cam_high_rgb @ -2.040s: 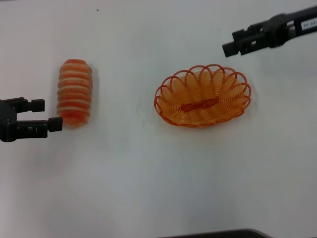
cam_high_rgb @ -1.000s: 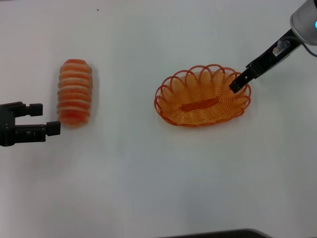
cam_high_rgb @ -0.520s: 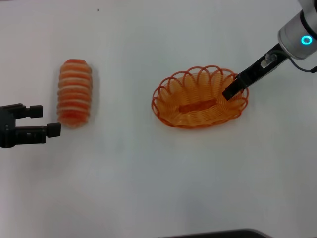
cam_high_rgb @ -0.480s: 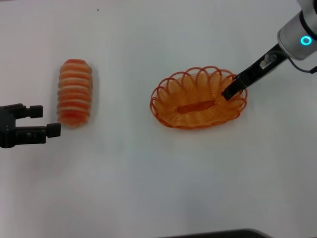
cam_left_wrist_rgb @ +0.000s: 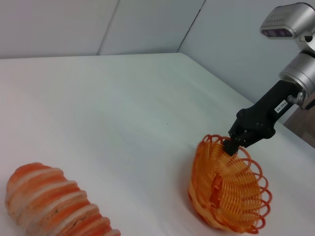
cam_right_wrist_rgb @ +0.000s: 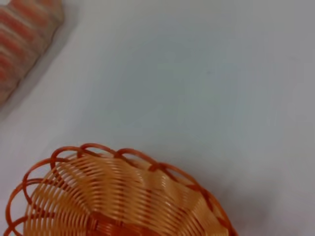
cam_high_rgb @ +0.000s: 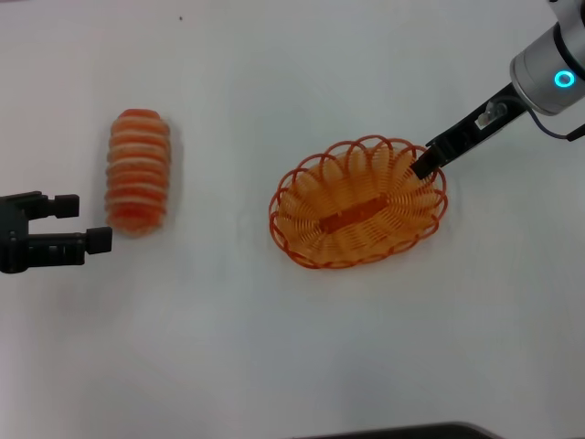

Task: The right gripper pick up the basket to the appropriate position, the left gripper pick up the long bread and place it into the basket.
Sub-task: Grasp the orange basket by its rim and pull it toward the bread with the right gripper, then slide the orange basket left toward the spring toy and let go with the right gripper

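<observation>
Your right gripper [cam_high_rgb: 426, 165] is closing on the looped wire rim of the oval orange basket [cam_high_rgb: 356, 215]. Near the left edge, your left gripper [cam_high_rgb: 78, 221] gapes wide beside the ribbed, striped long bread [cam_high_rgb: 138, 170].

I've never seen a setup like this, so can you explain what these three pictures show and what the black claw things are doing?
It is a two-armed robot at a white table. One picture looks down from its head; the other two come from cameras on its wrists. The right gripper is closing on the rim of the orange wire basket, seen clearly from the left wrist. The left gripper waits open beside the striped long bread, not touching it. The bread lies on the table, not yet in the basket.
</observation>
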Robot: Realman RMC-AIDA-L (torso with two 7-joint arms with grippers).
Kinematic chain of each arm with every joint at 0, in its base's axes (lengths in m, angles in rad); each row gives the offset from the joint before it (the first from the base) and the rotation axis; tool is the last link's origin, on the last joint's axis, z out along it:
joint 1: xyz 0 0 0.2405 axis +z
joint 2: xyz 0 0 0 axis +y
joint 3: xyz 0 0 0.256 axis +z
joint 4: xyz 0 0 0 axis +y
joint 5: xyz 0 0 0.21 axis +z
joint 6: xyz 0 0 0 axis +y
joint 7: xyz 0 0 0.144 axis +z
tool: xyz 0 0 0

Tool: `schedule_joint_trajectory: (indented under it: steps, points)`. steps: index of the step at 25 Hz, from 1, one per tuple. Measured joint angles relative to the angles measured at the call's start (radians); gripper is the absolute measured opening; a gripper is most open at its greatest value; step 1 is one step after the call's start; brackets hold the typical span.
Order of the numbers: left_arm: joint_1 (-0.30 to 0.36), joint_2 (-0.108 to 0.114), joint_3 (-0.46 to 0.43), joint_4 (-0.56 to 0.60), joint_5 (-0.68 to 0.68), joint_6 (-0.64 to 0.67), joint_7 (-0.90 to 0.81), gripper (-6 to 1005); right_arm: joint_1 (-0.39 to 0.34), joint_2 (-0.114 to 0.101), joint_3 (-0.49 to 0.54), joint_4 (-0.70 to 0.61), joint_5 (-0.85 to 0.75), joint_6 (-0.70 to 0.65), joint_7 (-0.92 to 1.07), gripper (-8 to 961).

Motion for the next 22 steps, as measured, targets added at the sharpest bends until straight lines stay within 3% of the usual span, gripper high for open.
schedule_joint_trajectory:
  steps: [4,7,13,22]
  points:
    - [0.000,0.000,-0.001,-0.001,0.000,0.001,0.000,903,-0.012,0.000,0.000,-0.008,0.028,0.009,-0.004,153]
    - [0.000,0.000,-0.002,-0.002,0.000,0.000,0.000,903,-0.033,-0.012,0.006,-0.011,0.101,0.012,-0.005,62]
    - [-0.005,0.007,-0.005,0.003,0.000,0.006,-0.003,904,-0.082,-0.044,0.071,0.002,0.258,-0.003,-0.002,85]
    - [-0.017,0.021,-0.001,0.001,0.000,0.001,-0.006,903,-0.121,-0.047,0.167,0.143,0.341,0.058,-0.005,120]
